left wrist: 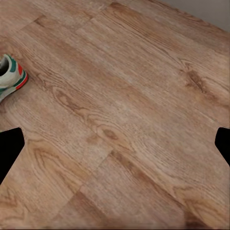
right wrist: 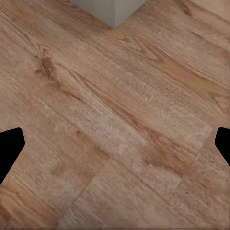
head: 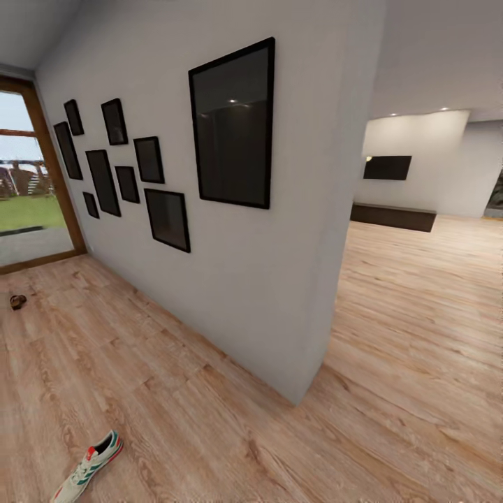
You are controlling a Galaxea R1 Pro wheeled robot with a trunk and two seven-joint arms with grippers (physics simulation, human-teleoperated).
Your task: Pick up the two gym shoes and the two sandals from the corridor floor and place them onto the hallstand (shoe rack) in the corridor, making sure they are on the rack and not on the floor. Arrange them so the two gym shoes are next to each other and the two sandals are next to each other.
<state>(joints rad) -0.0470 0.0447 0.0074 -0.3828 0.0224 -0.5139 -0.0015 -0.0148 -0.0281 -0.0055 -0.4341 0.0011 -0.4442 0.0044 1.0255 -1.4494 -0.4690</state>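
A corridor with a light wood-plank floor (head: 209, 419) runs beside a pale grey wall (head: 279, 279) hung with dark framed pictures (head: 234, 126), ending at a glass door (head: 28, 188) onto a lawn. The wall stops at a corner, beyond which a larger room opens. One white gym shoe (head: 89, 468) with green stripes and a red-orange heel lies on the boards close to the robot. In the left wrist view the left gripper (left wrist: 115, 139) points down at bare floor with its fingers spread wide and nothing between them; the shoe's heel (left wrist: 10, 76) lies off to one side of it, near but not under the jaws. The right gripper (right wrist: 115, 139) is likewise spread wide and empty above bare planks, with the wall corner (right wrist: 112, 9) ahead of it. A small brown shape far along the corridor, near the door, is probably a sandal (head: 17, 301), well away from both grippers. The shoe rack is not yet found. A good next step, in my judgement, is to bring the left gripper over the shoe's middle, align the fingers across its narrow width, then lower.
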